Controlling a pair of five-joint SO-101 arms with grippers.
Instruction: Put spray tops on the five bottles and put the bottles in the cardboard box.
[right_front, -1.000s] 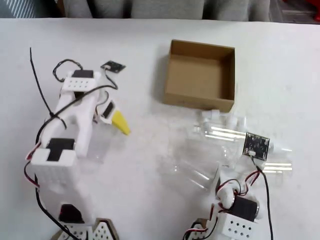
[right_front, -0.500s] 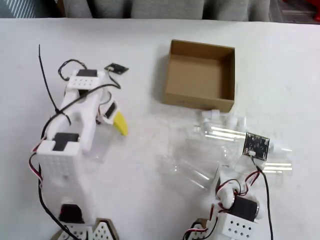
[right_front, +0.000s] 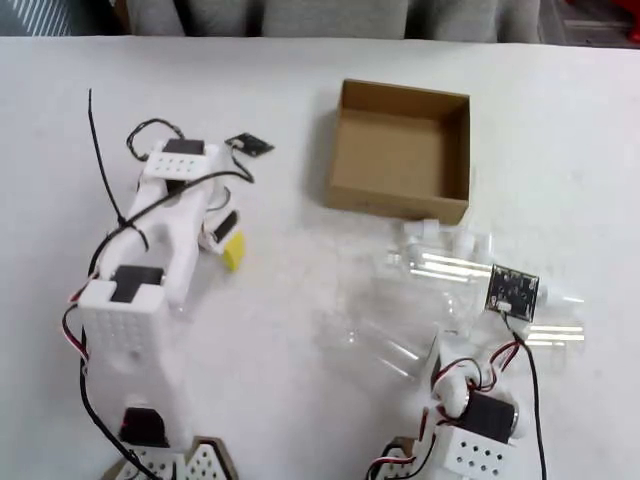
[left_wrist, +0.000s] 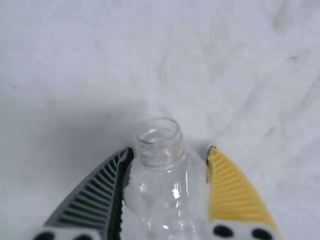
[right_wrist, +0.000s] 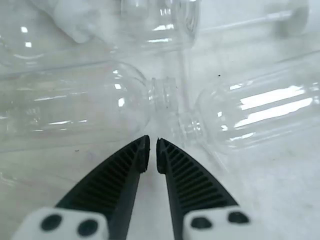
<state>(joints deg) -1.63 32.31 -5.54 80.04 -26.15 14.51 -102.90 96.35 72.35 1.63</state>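
The left gripper (left_wrist: 169, 150) is pinching a slippery bottle (left_wrist: 162, 187), 8 o'clock from the box (right_front: 398, 203); it might be slipping out. The right gripper (right_wrist: 151, 146) is sitting with fingers almost together.

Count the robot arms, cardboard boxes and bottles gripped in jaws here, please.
2 robot arms: left arm, right arm
1 cardboard box
1 bottle gripped in the left arm's jaws
Total: 4

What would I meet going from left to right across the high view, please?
Left gripper holding a clear bottle → cardboard box → small black board on the right arm.
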